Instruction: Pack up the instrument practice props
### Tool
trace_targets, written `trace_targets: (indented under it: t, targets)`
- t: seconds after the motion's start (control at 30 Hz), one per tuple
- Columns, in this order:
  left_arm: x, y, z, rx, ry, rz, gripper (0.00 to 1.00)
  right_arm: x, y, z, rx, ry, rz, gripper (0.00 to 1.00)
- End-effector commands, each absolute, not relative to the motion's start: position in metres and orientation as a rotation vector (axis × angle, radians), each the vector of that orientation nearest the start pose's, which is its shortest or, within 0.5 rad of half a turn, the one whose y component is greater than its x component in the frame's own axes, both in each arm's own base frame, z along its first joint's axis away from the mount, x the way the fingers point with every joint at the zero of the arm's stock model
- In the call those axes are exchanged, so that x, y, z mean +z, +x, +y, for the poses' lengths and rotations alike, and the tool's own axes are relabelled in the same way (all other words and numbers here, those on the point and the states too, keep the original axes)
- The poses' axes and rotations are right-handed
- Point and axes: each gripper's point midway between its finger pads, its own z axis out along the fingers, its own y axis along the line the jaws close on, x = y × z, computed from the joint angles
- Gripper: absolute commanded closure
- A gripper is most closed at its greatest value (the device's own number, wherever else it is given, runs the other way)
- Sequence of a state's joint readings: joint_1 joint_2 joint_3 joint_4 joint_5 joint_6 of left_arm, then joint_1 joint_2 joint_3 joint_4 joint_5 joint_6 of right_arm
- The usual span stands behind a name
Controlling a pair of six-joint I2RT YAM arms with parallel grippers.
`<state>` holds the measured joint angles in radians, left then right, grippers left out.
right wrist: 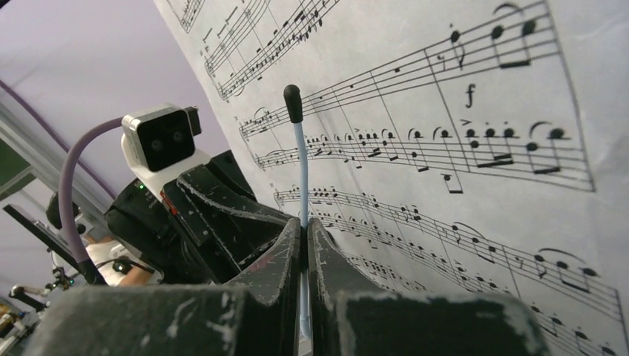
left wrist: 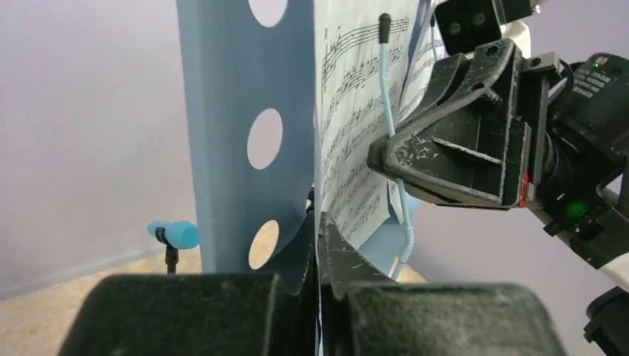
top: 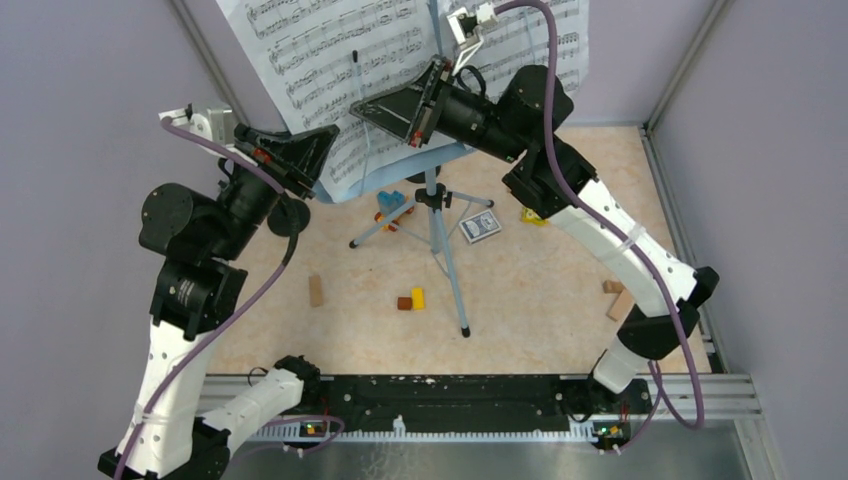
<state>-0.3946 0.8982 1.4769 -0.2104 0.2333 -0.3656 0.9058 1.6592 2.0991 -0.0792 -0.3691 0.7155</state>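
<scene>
Music rack (left wrist: 222,148): light-blue perforated sheet, shown upright on thin tripod legs (top: 441,255) near the middle of the tabletop's far edge. White sheet-music pages (right wrist: 460,222), thin and limp, are leaned on its face. The left gripper (left wrist: 319,226) is closed on the pages' side edge, just beside the rack. The right gripper (right wrist: 305,230) is clamped on the slender page-holder wire (right wrist: 300,163), whose long axis runs up the page to a black tip. The pages lie directly ahead of both grippers. The left is judged better placed to draw them off sideways once the wire is lifted.
</scene>
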Motion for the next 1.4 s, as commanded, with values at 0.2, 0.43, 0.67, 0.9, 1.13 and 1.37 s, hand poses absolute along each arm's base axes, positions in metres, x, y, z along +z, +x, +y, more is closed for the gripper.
trace_targets:
  t: [0.2,0.43,0.67,0.9,1.13,1.37]
  targets:
    - [0.560,0.218,-0.124,-0.717,0.108,1.196,1.00,0.604,0.186,0.400,1.594,-0.560,1.053,1.00]
    - [0.566,0.194,-0.078,-0.575,-0.034,1.187,1.00,0.601,0.191,0.400,1.563,-0.549,1.065,1.00]
    - [0.558,0.140,-0.013,-0.430,-0.222,1.185,1.00,0.595,0.197,0.401,1.549,-0.531,1.082,1.00]
    - [0.488,0.100,0.056,-0.277,-0.604,1.324,1.00,0.587,0.203,0.402,1.533,-0.506,1.101,1.00]
    - [0.403,0.121,0.032,-0.281,-0.643,1.595,1.00,0.581,0.206,0.402,1.514,-0.498,1.133,0.78]
    - [0.345,0.144,0.001,-0.355,-0.647,1.733,1.00,0.573,0.195,0.383,1.485,-0.499,1.137,0.56]
